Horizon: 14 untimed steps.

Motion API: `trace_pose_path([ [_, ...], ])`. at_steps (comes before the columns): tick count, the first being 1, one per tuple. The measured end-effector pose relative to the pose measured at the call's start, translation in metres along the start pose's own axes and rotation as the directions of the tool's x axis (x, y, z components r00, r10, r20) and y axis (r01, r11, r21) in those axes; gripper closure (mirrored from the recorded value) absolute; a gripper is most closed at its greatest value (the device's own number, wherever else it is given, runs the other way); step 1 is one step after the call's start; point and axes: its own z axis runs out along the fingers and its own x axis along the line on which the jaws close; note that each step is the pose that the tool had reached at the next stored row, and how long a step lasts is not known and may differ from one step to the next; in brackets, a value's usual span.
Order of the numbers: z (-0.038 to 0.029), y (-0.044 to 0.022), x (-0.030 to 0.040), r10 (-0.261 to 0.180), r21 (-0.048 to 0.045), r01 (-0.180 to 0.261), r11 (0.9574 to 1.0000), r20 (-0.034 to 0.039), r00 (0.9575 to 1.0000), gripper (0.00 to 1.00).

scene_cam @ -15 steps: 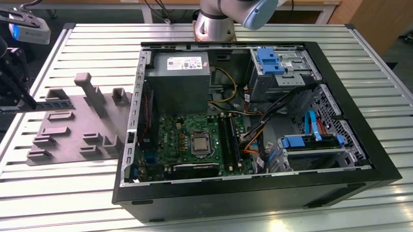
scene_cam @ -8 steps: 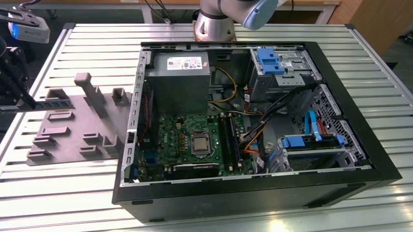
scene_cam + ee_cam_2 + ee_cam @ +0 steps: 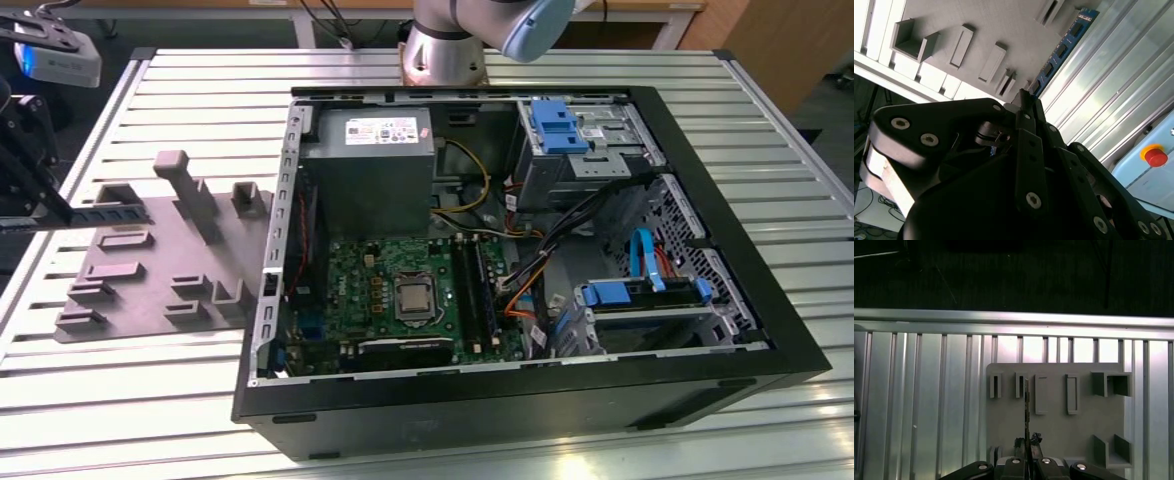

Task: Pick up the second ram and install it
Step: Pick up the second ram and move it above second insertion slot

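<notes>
Second wrist view: one black gripper [image 3: 1024, 102], its fingers clenched on the second ram [image 3: 1064, 46], a single thin, flat blue board with a row of dark chips, jutting out beyond the fingertips. In the first wrist view, one matte grey plate [image 3: 1054, 430] beyond the fingers carries four narrow slots and two boxy pockets, on a ribbed aluminium table [image 3: 929, 390].

Slatted table [image 3: 134, 400]: computer case [image 3: 534, 395], holder plate [image 3: 147, 272]
</notes>
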Motion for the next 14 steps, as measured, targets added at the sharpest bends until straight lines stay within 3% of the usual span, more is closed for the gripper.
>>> trace_pose_path([
  [14,-0.0054,0.0002,-0.0002,0.000,-0.0002,0.000,1.0000,-0.0031,1.0000,0.86],
])
